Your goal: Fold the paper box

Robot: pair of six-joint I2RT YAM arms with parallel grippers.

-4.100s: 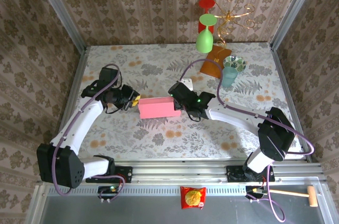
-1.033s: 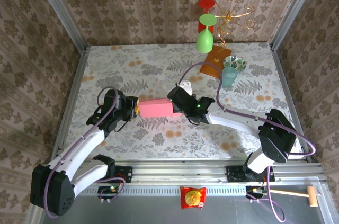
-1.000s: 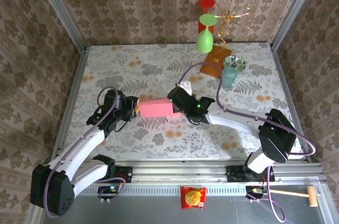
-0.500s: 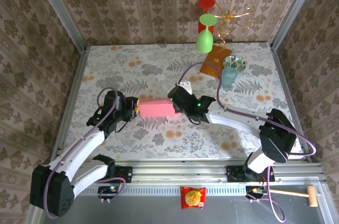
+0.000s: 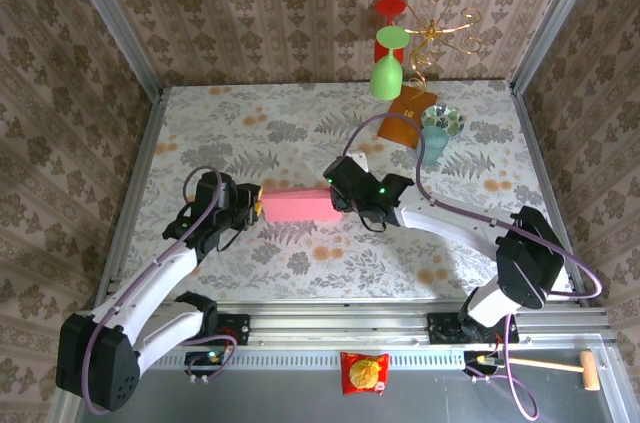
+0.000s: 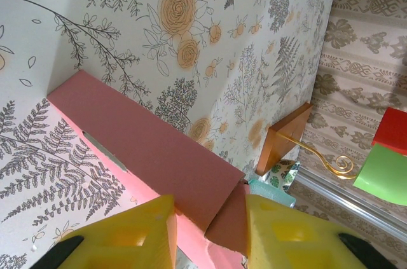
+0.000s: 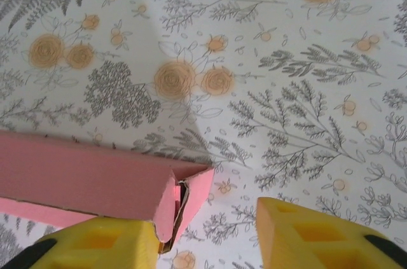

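Note:
The paper box (image 5: 300, 205) is a slim pink rectangle lying at the middle of the flowered table (image 5: 300, 133). My left gripper (image 5: 256, 205) is at its left end. In the left wrist view the box end (image 6: 159, 161) and its end flap sit pinched between the yellow fingers (image 6: 127, 237) of the left gripper (image 6: 210, 208). My right gripper (image 5: 342, 197) stands at the box's right end. In the right wrist view the right gripper (image 7: 206, 218) is open: the partly closed box end (image 7: 184, 196) lies against one finger (image 7: 95, 243), with a wide gap to the other.
At the back right stand a teal cup (image 5: 434, 143) with a patterned bowl, an orange-brown block (image 5: 408, 115) and a gold stand with a green glass (image 5: 385, 73) and a red one. A snack bag (image 5: 363, 373) and a hammer (image 5: 560, 366) lie on the front ledge.
My right gripper has opened, let go of the box's right end and drawn slightly to the right. The left gripper and the box have stayed put.

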